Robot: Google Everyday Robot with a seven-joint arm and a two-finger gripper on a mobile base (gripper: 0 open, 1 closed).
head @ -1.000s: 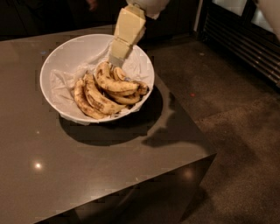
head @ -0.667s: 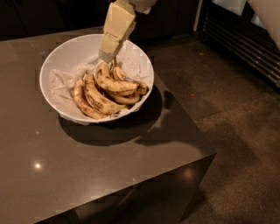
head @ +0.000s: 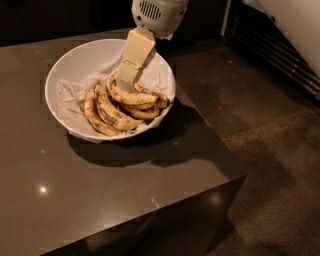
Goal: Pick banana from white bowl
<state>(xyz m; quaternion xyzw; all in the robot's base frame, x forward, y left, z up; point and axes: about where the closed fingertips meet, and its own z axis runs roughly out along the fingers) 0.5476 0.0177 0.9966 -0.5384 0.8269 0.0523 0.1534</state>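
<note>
Camera view: our gripper (head: 126, 82) leans into the white bowl (head: 59, 70) from one o'clock, its tip at the pile's top; open or closed, we cannot tell. The banana (head: 136, 98) lies just beneath, toward five o'clock, long axis nine-to-three

I work from one camera, set high and looking down at a steep slant toward the gripper (head: 125, 84). The gripper reaches in from the top edge, where its wrist housing (head: 157, 12) is partly cut off. The range is middling. The white bowl (head: 54, 75) around the gripper's tip fills the upper left. The dark table (head: 100, 200) spreads nearer to me than the gripper. The floor (head: 280, 150) takes the side to the right of it.
</note>
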